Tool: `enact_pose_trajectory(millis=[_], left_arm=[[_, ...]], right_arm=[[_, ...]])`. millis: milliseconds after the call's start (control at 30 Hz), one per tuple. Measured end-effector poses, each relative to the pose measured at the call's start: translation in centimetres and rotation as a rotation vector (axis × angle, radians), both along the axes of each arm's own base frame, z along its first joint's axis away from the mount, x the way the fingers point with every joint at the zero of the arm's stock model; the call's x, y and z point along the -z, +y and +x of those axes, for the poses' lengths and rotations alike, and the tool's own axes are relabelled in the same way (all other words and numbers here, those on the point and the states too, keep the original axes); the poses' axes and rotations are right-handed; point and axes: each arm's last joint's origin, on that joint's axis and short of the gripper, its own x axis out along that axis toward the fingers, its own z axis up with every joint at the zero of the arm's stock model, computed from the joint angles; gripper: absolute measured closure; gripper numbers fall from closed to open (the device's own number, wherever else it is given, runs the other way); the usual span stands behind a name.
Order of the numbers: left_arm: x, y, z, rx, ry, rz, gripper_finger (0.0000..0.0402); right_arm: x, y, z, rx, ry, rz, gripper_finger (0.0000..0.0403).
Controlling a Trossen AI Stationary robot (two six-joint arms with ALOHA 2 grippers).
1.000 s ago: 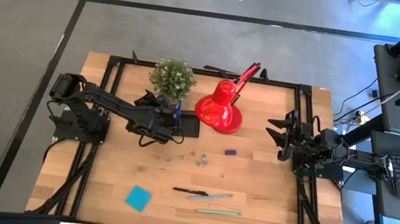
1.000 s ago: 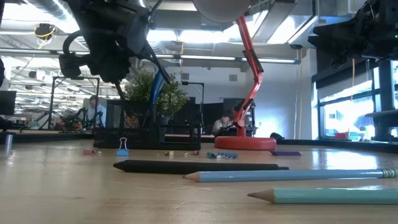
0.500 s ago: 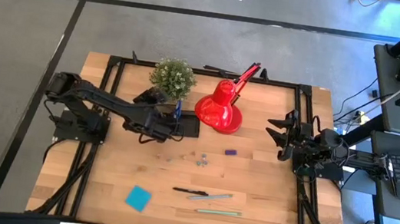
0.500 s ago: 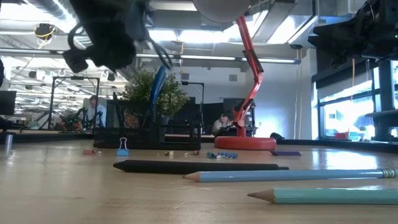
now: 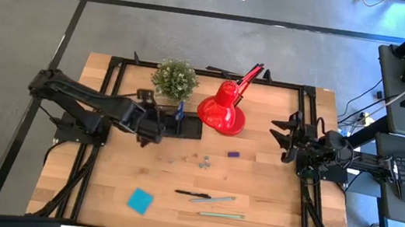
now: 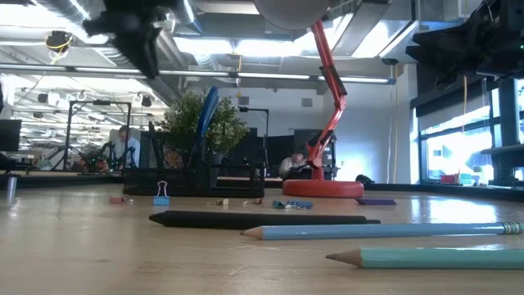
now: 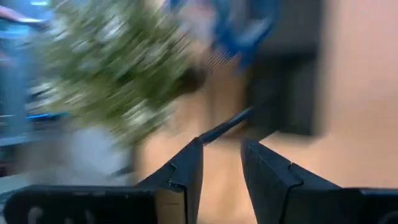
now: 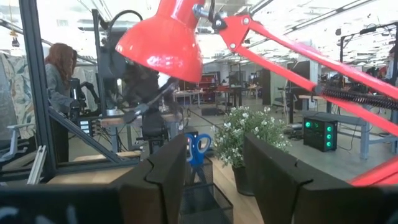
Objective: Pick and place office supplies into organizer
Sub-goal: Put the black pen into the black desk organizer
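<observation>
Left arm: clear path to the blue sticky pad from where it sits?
Probably yes. The left gripper hangs empty beside the organizer; bare table lies between it and the sticky pad.

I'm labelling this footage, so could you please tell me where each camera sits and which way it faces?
High: overhead, straight down on table; both arms.
Low: tabletop height, across pencils toward lamp.
Left wrist: past left gripper toward plant.
Right wrist: past right gripper toward lamp.
Shared: scissors in organizer, high and right wrist.
</observation>
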Motion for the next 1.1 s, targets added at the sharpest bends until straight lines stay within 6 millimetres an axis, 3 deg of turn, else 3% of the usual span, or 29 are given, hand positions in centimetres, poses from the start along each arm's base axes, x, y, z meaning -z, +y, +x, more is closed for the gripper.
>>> enact_pose_trajectory(millis=[167,367,533,700,967,1100], left_arm=[[-0.8,-2.0,2.9,0.192,-0.251,-0.245,0.0299],[0.2,-4.8,7.0,0.491,-0.369,-0.216,0.0297],[4.2,-5.8,10.1,0.499,-0.296,-0.089,0.0288],[7.9,-6.6,12.0,0.479,-0.236,-0.138,0.028],[8.5,-10.5,16.0,0.557,-0.203,-0.224,0.0274],[8.7,-12.1,17.0,0.502,-0.13,-0.262,0.0274]], right_arm=[[-0.1,0.0,0.0,0.0,-0.013,-0.001,0.0241],[0.0,0.0,0.0,-0.001,0.002,0.004,0.0241],[0.2,0.0,0.0,-0.002,0.018,0.007,0.0241],[0.3,0.0,0.1,-0.009,0.027,0.03,0.0241],[1.2,0.0,0.3,-0.028,0.106,0.126,0.0241],[1.4,0.0,0.3,-0.04,0.115,0.192,0.0241]])
